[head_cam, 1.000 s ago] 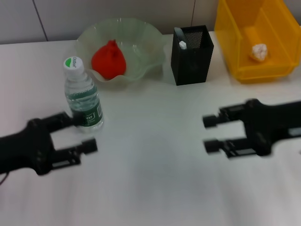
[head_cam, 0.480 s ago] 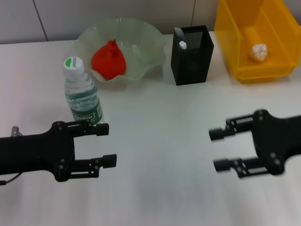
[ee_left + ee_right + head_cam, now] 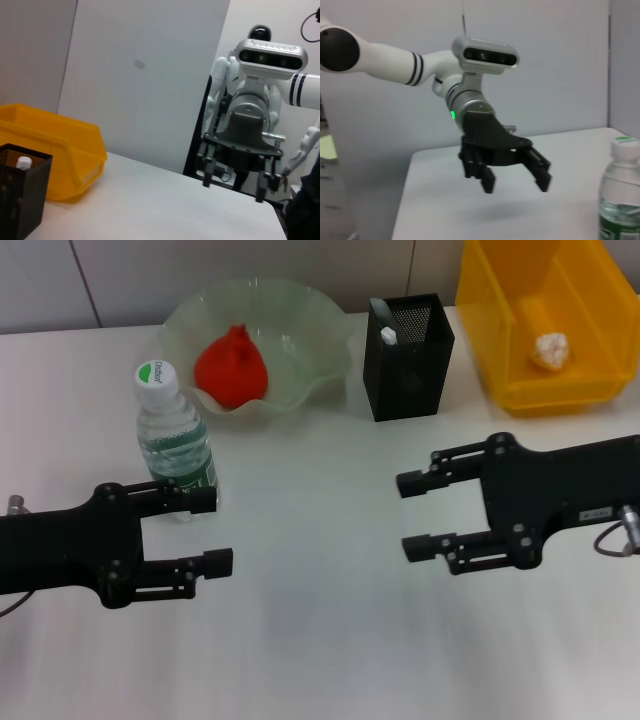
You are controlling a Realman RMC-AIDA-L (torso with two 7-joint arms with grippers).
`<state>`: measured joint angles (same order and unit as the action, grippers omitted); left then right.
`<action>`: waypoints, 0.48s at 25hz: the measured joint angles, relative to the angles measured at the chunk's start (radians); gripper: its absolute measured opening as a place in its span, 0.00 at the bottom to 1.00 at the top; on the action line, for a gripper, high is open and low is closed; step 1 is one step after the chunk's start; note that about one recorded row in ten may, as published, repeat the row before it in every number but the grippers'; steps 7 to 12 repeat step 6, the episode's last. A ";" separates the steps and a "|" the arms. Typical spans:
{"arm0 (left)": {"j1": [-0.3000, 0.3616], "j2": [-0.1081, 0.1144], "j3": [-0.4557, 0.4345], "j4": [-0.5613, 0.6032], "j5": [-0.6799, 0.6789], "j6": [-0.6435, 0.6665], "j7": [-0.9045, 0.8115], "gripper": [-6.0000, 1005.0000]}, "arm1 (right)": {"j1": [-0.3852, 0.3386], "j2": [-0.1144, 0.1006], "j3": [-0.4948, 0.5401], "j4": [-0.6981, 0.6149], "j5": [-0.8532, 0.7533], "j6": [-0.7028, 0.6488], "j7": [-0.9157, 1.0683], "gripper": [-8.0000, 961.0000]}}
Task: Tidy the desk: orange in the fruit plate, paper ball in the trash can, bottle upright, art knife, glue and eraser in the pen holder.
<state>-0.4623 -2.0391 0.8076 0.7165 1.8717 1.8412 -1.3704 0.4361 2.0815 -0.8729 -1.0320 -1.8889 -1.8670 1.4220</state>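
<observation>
The orange lies in the fruit plate at the back of the desk. The bottle stands upright in front of the plate, and also shows in the right wrist view. The pen holder holds a white-capped stick and a grey tool. The paper ball lies in the trash can. The eraser is not in view. My left gripper is open and empty, just in front of the bottle. My right gripper is open and empty, in front of the pen holder.
The left wrist view shows the pen holder, the trash can and my right gripper over the desk. The right wrist view shows my left gripper. A wall runs behind the desk.
My right gripper has moved left and away from me, toward the middle of the desk. My left gripper has drawn slightly back toward the bottle. Both stay open.
</observation>
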 joint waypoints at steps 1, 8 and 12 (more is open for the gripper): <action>0.002 0.001 -0.006 -0.001 0.000 0.000 0.000 0.77 | 0.004 0.000 -0.011 0.001 0.002 0.003 0.002 0.64; 0.008 0.004 -0.028 -0.002 0.000 -0.002 0.006 0.77 | 0.029 0.002 -0.087 0.026 0.005 0.066 0.003 0.64; 0.008 0.004 -0.028 -0.002 0.000 -0.002 0.006 0.77 | 0.029 0.002 -0.087 0.026 0.005 0.066 0.003 0.64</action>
